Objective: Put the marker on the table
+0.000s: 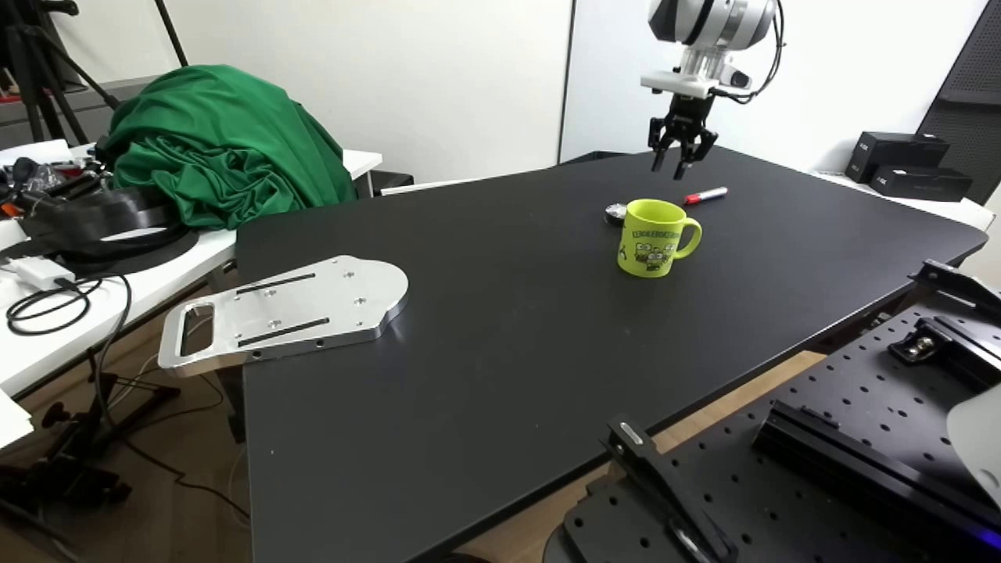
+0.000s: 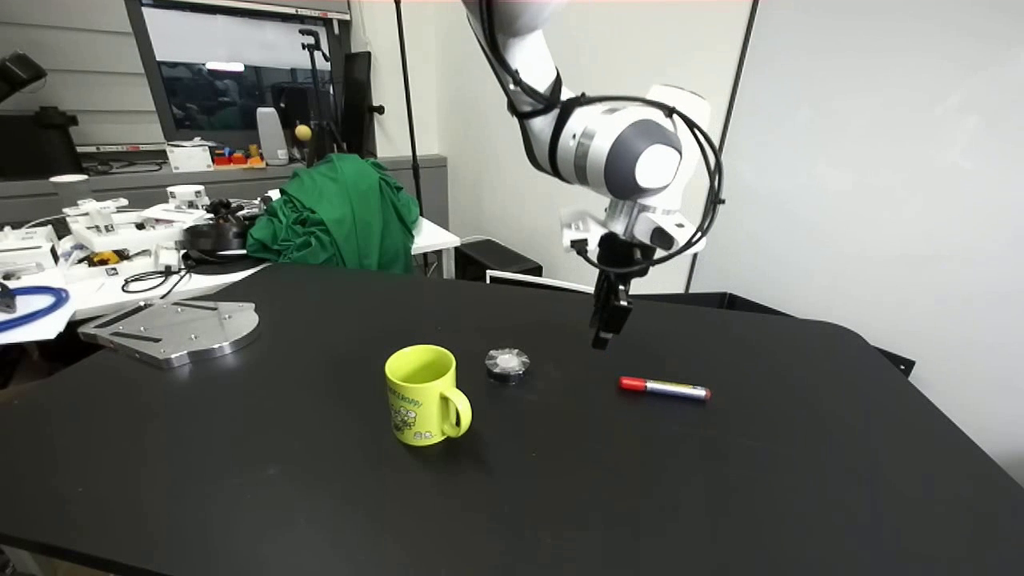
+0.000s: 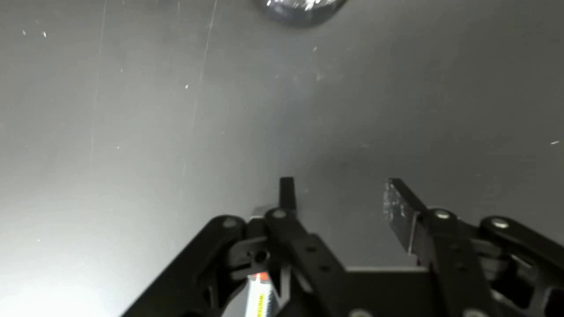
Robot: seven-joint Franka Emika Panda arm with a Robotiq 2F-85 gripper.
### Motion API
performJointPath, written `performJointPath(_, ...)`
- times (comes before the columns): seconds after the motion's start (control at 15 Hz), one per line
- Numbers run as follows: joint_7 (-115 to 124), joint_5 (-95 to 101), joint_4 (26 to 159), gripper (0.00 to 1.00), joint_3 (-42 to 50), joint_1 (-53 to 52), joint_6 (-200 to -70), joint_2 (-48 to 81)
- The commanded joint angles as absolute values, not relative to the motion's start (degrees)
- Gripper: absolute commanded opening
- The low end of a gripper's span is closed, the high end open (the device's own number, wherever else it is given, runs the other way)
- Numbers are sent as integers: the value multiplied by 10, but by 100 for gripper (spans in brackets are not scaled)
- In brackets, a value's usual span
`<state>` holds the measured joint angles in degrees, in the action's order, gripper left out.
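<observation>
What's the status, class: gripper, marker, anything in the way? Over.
Gripper open, empty, above black table. Red-capped marker lying on that table, ungripped. No obstruction seen between them; yellow-green cartoon mug stands apart.

Wide lane across the table [image 2: 320,496] between metal plate [image 2: 180,324] and mug [image 2: 418,400]! The mug stands tallest in the way, a low disc [image 2: 507,365] near it; another gap runs from disc to marker [image 2: 666,389].

In wrist view, glare partly whitens the table [image 3: 66,255].

Marker [image 2: 678,390] on table [image 2: 576,496] — right of mug [image 2: 418,396], both exterior views
</observation>
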<state>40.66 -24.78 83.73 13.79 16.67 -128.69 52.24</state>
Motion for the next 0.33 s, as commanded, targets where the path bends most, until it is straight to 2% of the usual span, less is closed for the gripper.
performJointPath(0.0, 403, -247, 872, 87, 110, 165, -1208, 432)
performJointPath(0.07, 408, -242, 838, 68, 119, 167, -1246, 483)
performJointPath(0.27, 406, -245, 851, 87, 112, 162, -1207, 442)
